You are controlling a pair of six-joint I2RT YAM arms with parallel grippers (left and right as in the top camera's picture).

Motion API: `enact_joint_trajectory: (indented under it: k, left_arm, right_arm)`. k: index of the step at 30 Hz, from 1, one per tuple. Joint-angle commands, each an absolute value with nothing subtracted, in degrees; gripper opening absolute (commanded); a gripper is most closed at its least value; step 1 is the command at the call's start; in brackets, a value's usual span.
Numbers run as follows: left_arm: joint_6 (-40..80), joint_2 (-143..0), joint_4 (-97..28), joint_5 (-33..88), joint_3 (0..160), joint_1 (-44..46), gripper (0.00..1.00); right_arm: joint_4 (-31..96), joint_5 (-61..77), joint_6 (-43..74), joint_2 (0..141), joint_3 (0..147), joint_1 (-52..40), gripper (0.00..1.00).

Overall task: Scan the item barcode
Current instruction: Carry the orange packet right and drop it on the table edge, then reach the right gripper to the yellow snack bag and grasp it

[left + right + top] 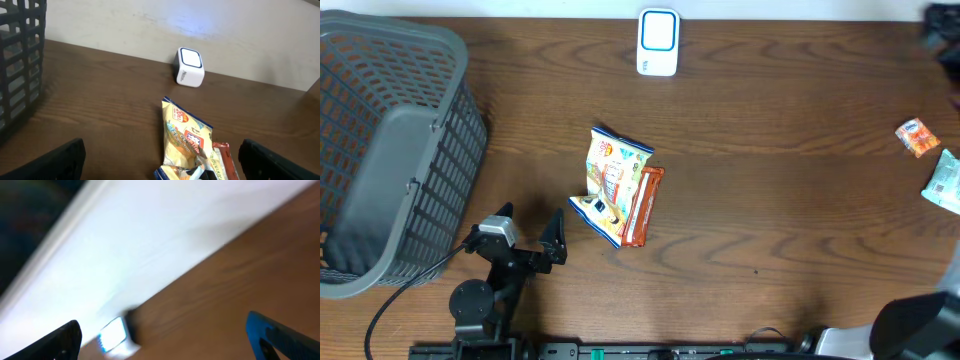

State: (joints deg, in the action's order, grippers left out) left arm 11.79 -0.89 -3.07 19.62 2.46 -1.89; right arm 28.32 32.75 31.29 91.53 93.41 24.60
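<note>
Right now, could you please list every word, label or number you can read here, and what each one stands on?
Nothing reads for certain.
On the scanner: a small dark mark on its side, too small to read.
On the bag: bright print and a round orange badge, blurred.
On the red bar: lettering too small.
On the orange packet and the pale packet: too small.
</note>
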Motion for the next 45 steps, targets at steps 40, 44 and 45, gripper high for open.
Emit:
enact_joint_trajectory:
  k: [40,44,45]
  left_arm:
    - [11.66,-0.67,-3.75,20.53,0.86,-2.17,0.98]
    - [11.66,-0.67,-3.75,20.53,0.86,-2.17,0.98]
    - [11.66,-0.67,-3.75,20.53,0.86,-2.17,0.98]
  right_arm:
    - [41.78,-22.28,35.33,126.37,93.58,-52.69,0.01]
    - [48.53,-16.21,36.51,123.39,95.57,-49.74,0.01]
    - [50.02,-13.37,35.79,122.34,96.25,-48.71,0.01]
